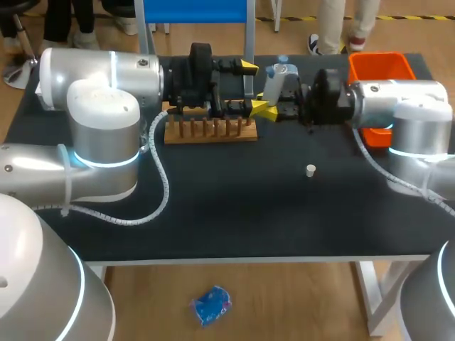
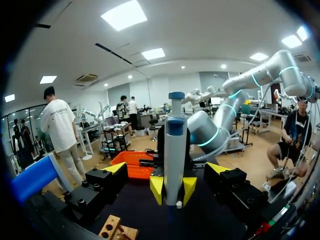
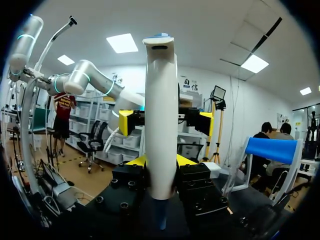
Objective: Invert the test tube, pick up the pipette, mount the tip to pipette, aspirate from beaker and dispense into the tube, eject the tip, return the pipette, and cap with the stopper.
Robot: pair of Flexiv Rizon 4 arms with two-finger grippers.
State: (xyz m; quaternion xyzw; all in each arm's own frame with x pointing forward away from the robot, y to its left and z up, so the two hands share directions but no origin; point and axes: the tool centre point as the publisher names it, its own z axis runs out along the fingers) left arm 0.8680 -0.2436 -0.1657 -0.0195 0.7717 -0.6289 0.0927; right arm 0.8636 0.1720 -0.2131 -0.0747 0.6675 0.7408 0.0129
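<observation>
Item one, my right gripper [image 3: 161, 161]: its two yellow-tipped fingers are clamped from both sides on the lower body of the pipette [image 3: 160, 115], which stands upright above the table [image 1: 234, 213], toward its far edge, blue cap on top. Item two, my left gripper [image 2: 166, 169]: fingers spread wide, one on each side of the pipette and facing the right gripper, touching neither it nor the pipette, holding nothing. Count: grippers, two; pipette, one, in the right gripper. Wooden rack [image 1: 210, 129], one, with a single row of pegs, lying on the table below the left gripper. Orange bin [image 1: 380, 67], one, at the far right corner behind my right arm. Small white piece [image 1: 311, 170], one, standing alone on the dark surface nearer the front, well apart from both grippers; I cannot tell what it is.
</observation>
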